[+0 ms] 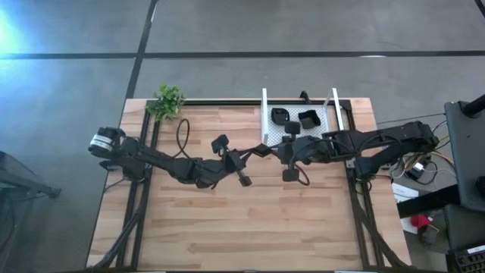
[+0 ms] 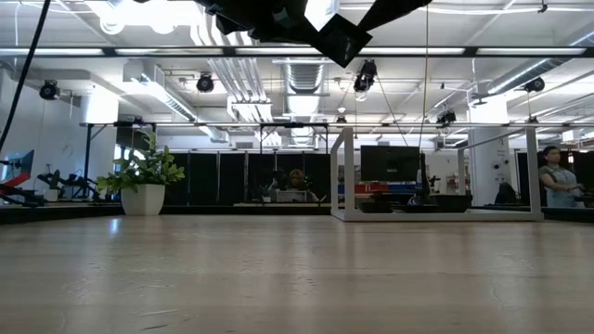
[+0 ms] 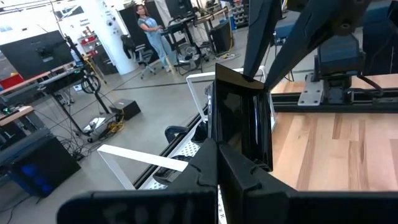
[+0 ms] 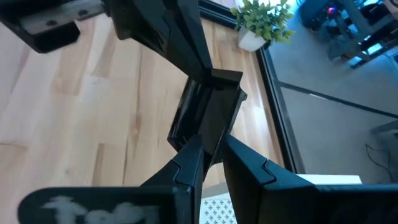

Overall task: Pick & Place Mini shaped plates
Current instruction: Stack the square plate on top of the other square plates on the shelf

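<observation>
A square black plate [image 1: 262, 150] is held in the air above the middle of the table [image 1: 227, 220], gripped by the left gripper only. The left gripper [image 1: 255, 152] is closed flat on one edge of it, and the right gripper [image 1: 271, 149] is at the opposite edge with its jaws still part open. In the left wrist view the plate [image 3: 239, 121] is seen upright on edge between the fingers [image 3: 239, 171], with the other arm's fingers reaching down onto its top. In the right wrist view the same plate [image 4: 208, 115] is seen tilted, pinched only at the left gripper's end. In the low view it [image 2: 342, 39] hangs as a dark diamond well clear of the wood.

Just beyond the right gripper, at the far edge of the table, the white tray [image 1: 333, 106] stands with its upright side walls; two more black plates [image 1: 307, 118] lie in it, apart from each other. Part of the tray's floor is covered by the right arm, so any further plates there cannot be made out. In the low view the tray [image 2: 339, 172] is seen as a white frame, with its contents too dark to tell apart.

A small potted plant [image 1: 167, 101] stands at the far left corner, well apart from both grippers. A person [image 2: 560, 181] is seen in the room behind the table, and another [image 3: 149, 28] in the left wrist view.
</observation>
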`<state>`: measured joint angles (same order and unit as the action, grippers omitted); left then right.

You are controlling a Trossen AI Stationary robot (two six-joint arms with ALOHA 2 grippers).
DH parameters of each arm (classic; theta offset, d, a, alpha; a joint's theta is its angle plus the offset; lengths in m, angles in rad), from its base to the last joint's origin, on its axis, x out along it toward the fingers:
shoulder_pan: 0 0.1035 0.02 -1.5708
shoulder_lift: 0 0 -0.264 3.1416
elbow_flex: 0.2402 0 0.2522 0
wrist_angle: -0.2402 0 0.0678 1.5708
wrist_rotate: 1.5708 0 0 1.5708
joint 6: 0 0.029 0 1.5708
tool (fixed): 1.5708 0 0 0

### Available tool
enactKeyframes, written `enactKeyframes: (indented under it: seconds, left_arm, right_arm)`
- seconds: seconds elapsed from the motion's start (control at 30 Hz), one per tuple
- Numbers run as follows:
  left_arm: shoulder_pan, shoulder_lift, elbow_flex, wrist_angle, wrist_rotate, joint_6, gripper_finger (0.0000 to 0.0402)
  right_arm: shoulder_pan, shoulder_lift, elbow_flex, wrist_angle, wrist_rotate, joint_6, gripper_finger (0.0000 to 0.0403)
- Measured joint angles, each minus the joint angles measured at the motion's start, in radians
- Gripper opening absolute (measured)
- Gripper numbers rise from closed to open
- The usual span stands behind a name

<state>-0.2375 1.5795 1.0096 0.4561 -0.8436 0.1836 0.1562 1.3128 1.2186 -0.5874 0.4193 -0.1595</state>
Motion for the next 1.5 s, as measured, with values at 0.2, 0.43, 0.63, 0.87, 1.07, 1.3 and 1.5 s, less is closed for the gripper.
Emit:
enactKeyframes:
  seconds: [0.2, 0.43, 0.63, 0.87, 1.07, 1.3, 1.5]
  left_arm:
    - [-0.001, 0.000, 0.000, -0.002, 0.000, 0.001, 0.0000]
    - [-0.002, 0.001, 0.000, -0.003, 0.000, 0.001, 0.0000]
    - [-0.002, 0.001, 0.000, -0.002, 0.009, 0.000, 0.0000]
    - [-0.002, 0.001, 0.000, -0.002, 0.011, -0.009, 0.0000]
    - [-0.002, 0.001, 0.000, -0.003, 0.011, -0.001, 0.0003]
    - [-0.002, 0.001, 0.000, -0.001, 0.019, -0.001, 0.0049]
    - [-0.002, 0.001, 0.000, -0.003, 0.017, -0.001, 0.0077]
  right_arm:
    - [0.000, 0.022, 0.000, 0.000, 0.004, -0.002, 0.0057]
    - [0.000, 0.032, 0.000, 0.001, 0.006, -0.001, 0.0052]
    - [-0.001, 0.025, 0.000, 0.000, 0.007, 0.003, 0.0013]
    - [0.000, 0.024, 0.000, 0.000, 0.007, 0.003, 0.0009]
    - [0.000, 0.024, 0.000, 0.000, 0.007, 0.003, 0.0008]
    - [0.001, 0.024, 0.000, 0.004, 0.000, 0.021, 0.0008]
    - [0.001, 0.023, 0.000, -0.001, 0.000, 0.029, 0.0008]
